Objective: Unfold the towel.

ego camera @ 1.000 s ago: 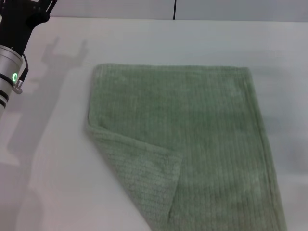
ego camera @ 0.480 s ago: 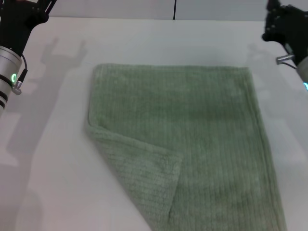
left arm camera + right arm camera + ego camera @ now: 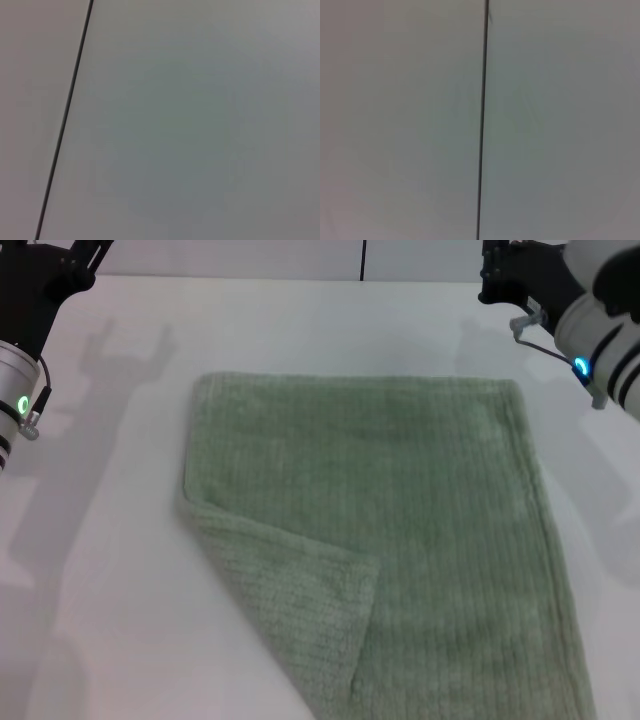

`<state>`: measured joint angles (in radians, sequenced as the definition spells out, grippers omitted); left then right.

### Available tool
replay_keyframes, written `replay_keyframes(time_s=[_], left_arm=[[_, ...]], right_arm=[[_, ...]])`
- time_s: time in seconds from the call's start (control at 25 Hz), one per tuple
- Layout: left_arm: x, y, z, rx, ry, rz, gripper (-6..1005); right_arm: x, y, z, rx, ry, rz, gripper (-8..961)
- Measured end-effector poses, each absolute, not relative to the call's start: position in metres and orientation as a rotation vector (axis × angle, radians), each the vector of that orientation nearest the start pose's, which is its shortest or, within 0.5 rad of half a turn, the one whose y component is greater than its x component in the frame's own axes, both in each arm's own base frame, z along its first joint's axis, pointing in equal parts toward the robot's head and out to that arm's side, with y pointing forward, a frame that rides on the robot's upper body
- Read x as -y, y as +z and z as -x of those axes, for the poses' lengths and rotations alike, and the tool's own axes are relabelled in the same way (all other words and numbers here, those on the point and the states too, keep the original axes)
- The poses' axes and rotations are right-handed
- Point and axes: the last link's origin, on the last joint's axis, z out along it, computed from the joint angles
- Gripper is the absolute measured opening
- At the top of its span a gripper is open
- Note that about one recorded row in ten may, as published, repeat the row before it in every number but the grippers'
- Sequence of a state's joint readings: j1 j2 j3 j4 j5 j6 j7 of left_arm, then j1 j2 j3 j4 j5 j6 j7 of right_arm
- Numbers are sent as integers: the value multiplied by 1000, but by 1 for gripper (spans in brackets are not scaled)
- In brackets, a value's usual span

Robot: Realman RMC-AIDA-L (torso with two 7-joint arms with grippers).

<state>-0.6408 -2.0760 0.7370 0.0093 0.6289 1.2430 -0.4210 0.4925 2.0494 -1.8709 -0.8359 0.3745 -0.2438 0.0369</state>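
The sage-green ribbed towel (image 3: 420, 500) lies flat on the white table (image 3: 100, 620) in the head view, running off the near edge of the picture. Its near-left corner is folded over onto the cloth as a lighter triangular flap (image 3: 290, 610). My left gripper (image 3: 55, 265) is held high at the far left, well clear of the towel. My right gripper (image 3: 515, 275) is held high at the far right, just beyond the towel's far-right corner. Neither touches the cloth. Both wrist views show only a plain grey surface with a dark seam line (image 3: 65, 115) (image 3: 482, 120).
The left arm's silver wrist with a green light (image 3: 20, 400) hangs over the table's left side. The right arm's white wrist with a blue light (image 3: 600, 350) is over the right side. The table's far edge (image 3: 300, 280) meets a wall.
My right arm has come into view at the far right and moved leftward toward the towel's far-right corner. My left arm has shifted slightly sideways. The towel has not moved.
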Motion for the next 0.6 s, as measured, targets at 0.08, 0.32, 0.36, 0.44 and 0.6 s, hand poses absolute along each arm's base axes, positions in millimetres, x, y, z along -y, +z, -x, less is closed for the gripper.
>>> replay_keyframes(time_s=[0.08, 0.32, 0.36, 0.44, 0.6], left_arm=[[-384, 19, 290, 557, -952, 1535, 803], [-384, 20, 290, 555, -953, 1533, 800], [-384, 20, 290, 555, -953, 1533, 799], [-385, 21, 289, 553, -957, 1529, 798], [-386, 21, 288, 549, -960, 1527, 796]], right_arm=[[-423, -35, -200, -624, 493, 1920, 24], [-426, -31, -185, -747, 357, 1976, 24], [-427, -29, -183, -763, 337, 1981, 24], [-428, -24, -177, -819, 266, 2000, 24], [-427, -22, -170, -865, 192, 2028, 24]])
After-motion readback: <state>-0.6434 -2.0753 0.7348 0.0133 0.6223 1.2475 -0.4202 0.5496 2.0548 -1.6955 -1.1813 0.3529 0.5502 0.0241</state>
